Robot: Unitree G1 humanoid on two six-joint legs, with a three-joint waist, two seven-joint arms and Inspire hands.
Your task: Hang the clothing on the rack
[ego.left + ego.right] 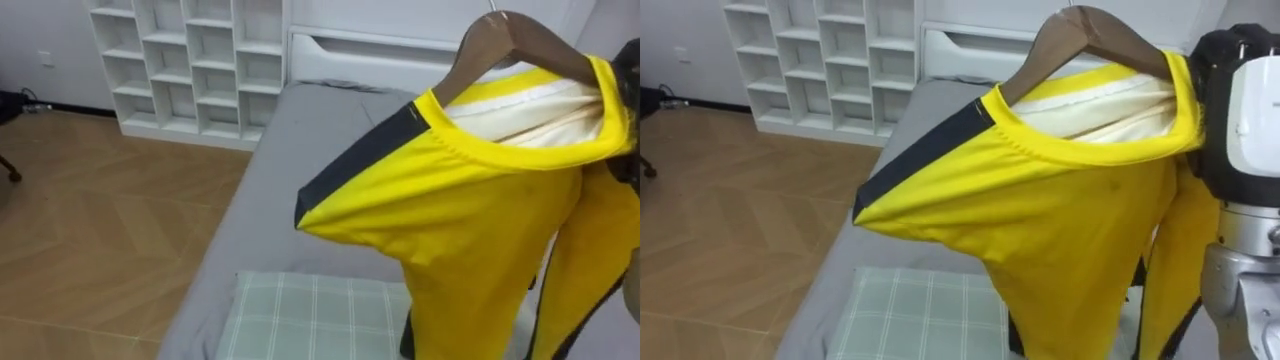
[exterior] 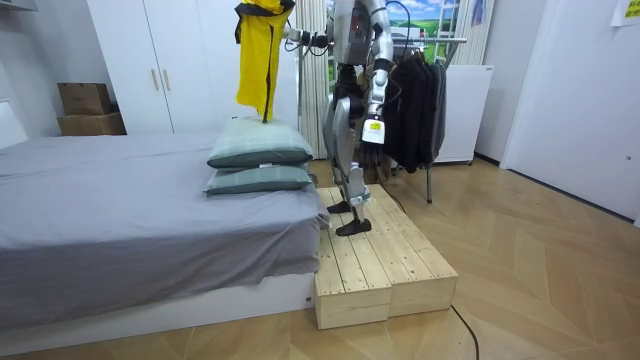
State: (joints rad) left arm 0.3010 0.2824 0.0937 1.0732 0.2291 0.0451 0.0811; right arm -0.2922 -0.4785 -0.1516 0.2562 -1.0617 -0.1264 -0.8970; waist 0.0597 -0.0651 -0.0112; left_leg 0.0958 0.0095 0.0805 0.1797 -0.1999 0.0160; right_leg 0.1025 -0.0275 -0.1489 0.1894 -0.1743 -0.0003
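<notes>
**Left eye view.** A yellow top [image 1: 470,230] with a dark shoulder stripe hung on a wooden hanger [image 1: 500,45], held in the air over the near end of the grey bed [image 1: 270,200]. A checked green pillow [image 1: 310,315] lay on the bed, directly under the top. A white headboard [image 1: 370,55] stood at the bed's far end, with a white cubby shelf [image 1: 190,60] just left of it.

**Right eye view.** The right hand [image 1: 1245,110] was raised at the right end of the collar, above the bed. Its dark fingers showed beside the collar, and they were closed.

**Room view.** The robot stood on a wooden platform [image 2: 385,265] just beside the bed's end. Its right arm reached over the bed, and the top hung clear above two stacked pillows. The left hand [image 2: 372,130] hung at its hip; its fingers were too small to tell. A rack of dark clothes [image 2: 415,110] stood beyond the robot, away from the bed.
</notes>
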